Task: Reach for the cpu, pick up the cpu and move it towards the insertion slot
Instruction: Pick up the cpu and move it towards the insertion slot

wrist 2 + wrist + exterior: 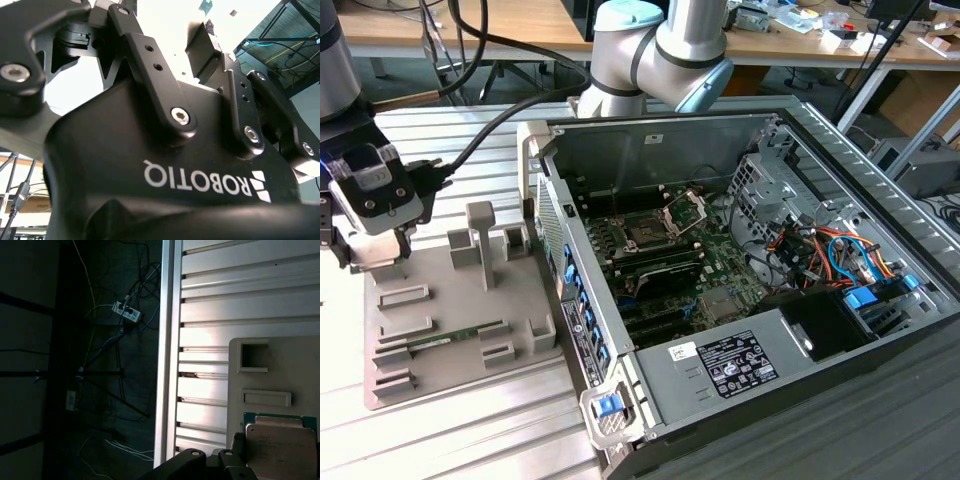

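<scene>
I'm working over the slatted metal table (470, 130), and the biggest thing on it is the open computer case (650, 130), lying on its side towards the exterior view's right. The arm (660, 50) reaches out from behind the case to the exterior view's left, where a grey fixture tray (450, 290) sits beside the case with a green memory stick (455, 340) in one of its grooves. Inside the case the insertion slot (645, 235) shows as a dark square in a shiny frame, its bracket tipped up and open, well apart from the arm's wrist.

In the second wrist view the gripper (167, 35) has its jaws spread with bright light between them, holding the cpu. In the first wrist view the cpu (280, 445) is held in the gripper above the tray, silvery face up, with dark parts of the gripper just beside its near edge.

My read on the chip: light, stiff and thin. It won't flex, but it's delicate underneath and the smooth metal lid looks slippery. I'd hold it by two opposite edges of the rim, not the face, with a modest squeeze, and keep it level, since a tilted grip on so thin an edge could let it slide or pop out
</scene>
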Controlling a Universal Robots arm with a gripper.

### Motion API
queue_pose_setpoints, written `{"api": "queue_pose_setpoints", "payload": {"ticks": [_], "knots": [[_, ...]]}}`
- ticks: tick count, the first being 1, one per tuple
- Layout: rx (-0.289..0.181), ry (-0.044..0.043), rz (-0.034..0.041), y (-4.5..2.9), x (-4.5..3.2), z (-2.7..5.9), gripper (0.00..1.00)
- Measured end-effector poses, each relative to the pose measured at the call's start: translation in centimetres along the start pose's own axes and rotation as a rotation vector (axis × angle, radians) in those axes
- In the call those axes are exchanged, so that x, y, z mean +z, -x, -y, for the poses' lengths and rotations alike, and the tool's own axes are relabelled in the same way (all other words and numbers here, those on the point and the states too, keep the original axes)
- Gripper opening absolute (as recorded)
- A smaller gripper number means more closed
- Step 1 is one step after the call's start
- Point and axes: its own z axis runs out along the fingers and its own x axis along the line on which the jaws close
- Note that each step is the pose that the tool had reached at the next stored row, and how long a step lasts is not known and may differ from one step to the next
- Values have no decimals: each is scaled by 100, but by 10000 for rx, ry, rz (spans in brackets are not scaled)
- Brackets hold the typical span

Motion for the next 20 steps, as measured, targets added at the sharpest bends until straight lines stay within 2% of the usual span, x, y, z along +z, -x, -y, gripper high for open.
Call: {"api": "queue_pose_setpoints", "payload": {"ticks": [20], "knots": [[0,0,1,0,-83,-4,55]]}}
